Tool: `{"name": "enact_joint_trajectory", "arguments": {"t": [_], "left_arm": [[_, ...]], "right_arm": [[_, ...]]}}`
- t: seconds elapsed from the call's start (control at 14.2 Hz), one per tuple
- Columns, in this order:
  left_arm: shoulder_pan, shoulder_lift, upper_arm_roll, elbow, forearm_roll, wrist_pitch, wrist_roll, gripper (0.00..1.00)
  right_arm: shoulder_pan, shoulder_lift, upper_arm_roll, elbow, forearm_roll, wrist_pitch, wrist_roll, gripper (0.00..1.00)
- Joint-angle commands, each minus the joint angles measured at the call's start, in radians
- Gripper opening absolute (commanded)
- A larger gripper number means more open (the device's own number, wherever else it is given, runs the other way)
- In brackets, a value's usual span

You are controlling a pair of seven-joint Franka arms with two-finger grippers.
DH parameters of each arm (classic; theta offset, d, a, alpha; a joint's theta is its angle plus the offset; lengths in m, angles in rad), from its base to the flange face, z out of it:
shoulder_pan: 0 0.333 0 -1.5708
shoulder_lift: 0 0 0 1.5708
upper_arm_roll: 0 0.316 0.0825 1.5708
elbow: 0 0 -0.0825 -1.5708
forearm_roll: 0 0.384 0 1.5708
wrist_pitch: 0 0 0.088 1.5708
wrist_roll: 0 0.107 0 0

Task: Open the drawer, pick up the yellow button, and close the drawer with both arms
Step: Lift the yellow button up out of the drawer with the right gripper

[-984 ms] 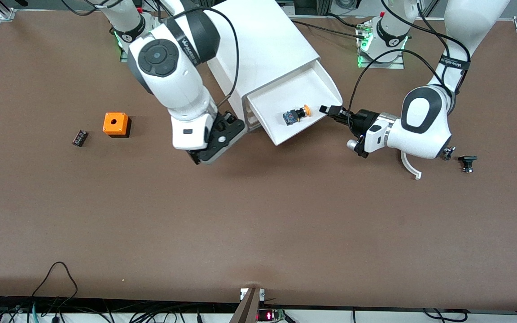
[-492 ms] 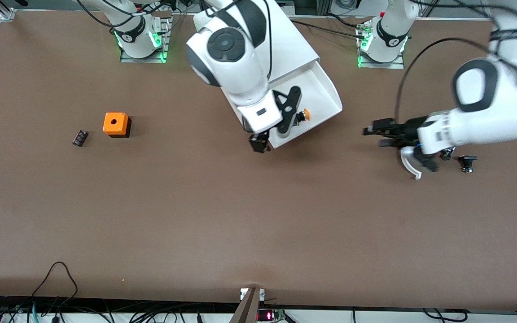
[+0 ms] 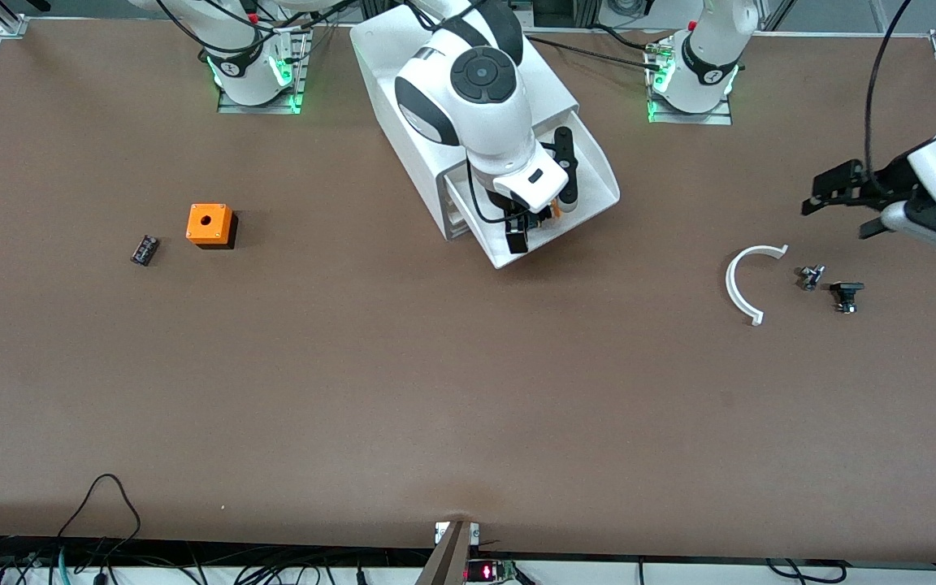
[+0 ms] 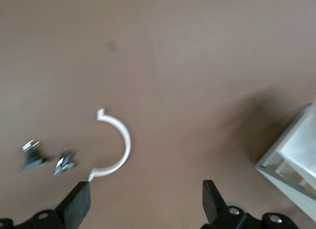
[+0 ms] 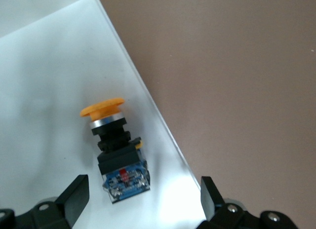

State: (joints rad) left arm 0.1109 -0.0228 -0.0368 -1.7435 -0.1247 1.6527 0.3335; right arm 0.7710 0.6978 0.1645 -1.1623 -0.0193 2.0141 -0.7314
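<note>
The button (image 5: 114, 150) lies on its side in the open drawer (image 3: 590, 175), mostly hidden under the right gripper (image 3: 526, 231), jaws spread. The left gripper (image 3: 846, 191), jaws apart, hangs over the worktop (image 3: 468, 390), seemingly empty.

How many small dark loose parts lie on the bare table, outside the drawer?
3. One black part lies beside the orange cube toward the right arm's end; two, a metallic piece and a black piece, lie beside the white curved strip toward the left arm's end. None seem hidden.

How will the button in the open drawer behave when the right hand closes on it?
The button lies on its side on the drawer floor, so its round cap may let it roll. Its blocky body should grip firmly. The smooth tray may let it slide; the right hand is open above it.
</note>
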Motion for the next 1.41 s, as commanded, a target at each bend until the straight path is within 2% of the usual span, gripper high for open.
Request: {"name": "enact_joint_trajectory", "arguments": {"t": [0.0,0.21,0.28,0.42,0.84,1.05,1.34], "left_arm": [[-0.029,0.018,-0.008,0.042,0.111,-0.047,-0.163,1.00],[-0.037,0.020,-0.008,0.044,0.111,-0.047,-0.277,1.00],[-0.045,0.020,-0.008,0.045,0.111,-0.047,-0.306,1.00],[-0.051,0.020,-0.008,0.044,0.111,-0.048,-0.344,1.00],[-0.051,0.021,-0.006,0.047,0.109,-0.048,-0.344,1.00],[-0.051,0.029,-0.005,0.048,0.111,-0.045,-0.327,1.00],[-0.051,0.058,-0.008,0.045,0.105,-0.036,-0.327,1.00]], "right_arm": [[0.027,0.020,-0.023,0.036,-0.010,-0.025,-0.066,1.00],[0.037,0.022,-0.023,0.032,-0.010,-0.025,-0.068,1.00],[0.039,0.029,-0.023,0.032,-0.011,-0.023,-0.068,0.90],[0.047,0.034,-0.023,0.032,-0.024,-0.021,-0.065,0.64],[0.059,0.028,-0.031,0.036,-0.039,-0.018,-0.060,0.28],[0.103,0.000,-0.091,0.039,-0.027,-0.014,-0.054,0.22],[0.088,-0.076,-0.106,0.024,-0.036,-0.006,0.108,0.20]]}}
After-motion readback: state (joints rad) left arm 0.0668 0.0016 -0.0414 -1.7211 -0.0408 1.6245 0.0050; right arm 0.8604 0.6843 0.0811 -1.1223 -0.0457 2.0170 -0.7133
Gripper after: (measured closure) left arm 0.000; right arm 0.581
